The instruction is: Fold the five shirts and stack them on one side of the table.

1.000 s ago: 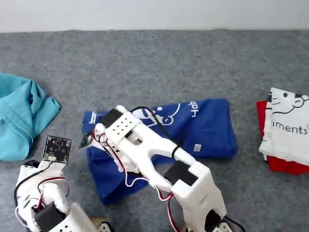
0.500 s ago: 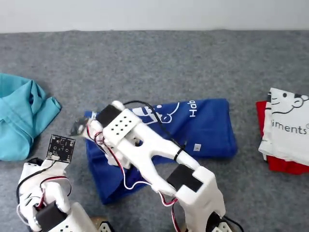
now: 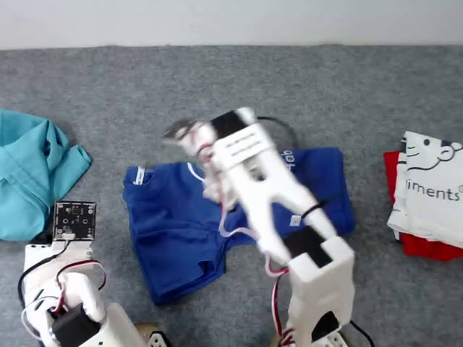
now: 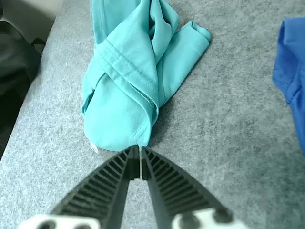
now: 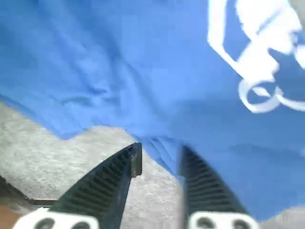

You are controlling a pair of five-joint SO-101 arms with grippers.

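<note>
Two shirts already sit stacked at the right edge of the table, the white shirt on the red shirt, so that side looks like the chosen pile. Mid-table the blue shirt lies flat and part-folded. The right gripper, fingers apart and empty, hangs over the shirt's near edge. A second ago it was low at the near edge. The left gripper, fingers pressed together, points at the crumpled teal shirt and has barely shifted.
</note>
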